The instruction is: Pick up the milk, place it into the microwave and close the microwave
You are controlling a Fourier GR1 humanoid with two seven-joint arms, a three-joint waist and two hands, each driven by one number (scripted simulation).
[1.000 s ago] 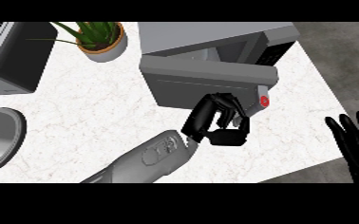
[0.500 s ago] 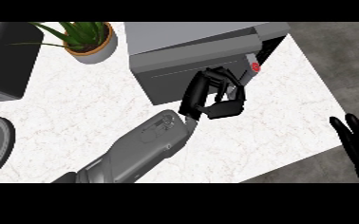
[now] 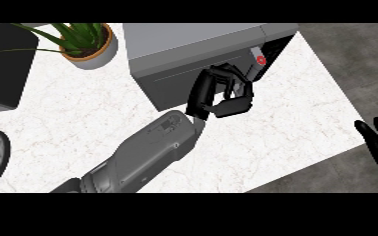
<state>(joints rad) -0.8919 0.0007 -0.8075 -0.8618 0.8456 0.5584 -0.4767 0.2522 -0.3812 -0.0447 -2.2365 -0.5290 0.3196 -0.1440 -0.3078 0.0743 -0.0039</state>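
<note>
The left hand (image 3: 221, 94) sits against the front of the microwave (image 3: 192, 50), its fingers curled together with nothing visibly held between them. The door (image 3: 184, 82) looks nearly or fully shut, the hand pressed to its right end near the red button (image 3: 260, 60). The milk is not visible anywhere on the counter (image 3: 88, 110) — presumably inside the microwave, so its long axis and heading cannot be told. The risk I judge from here: the curled fingers could catch between door edge and control panel, or the push could slide the whole microwave toward 12 o'clock rather than latch it. The right hand (image 3: 368, 139) rests at 3 o'clock by the edge; a potted plant (image 3: 90, 45) stands at 10 o'clock.
</note>
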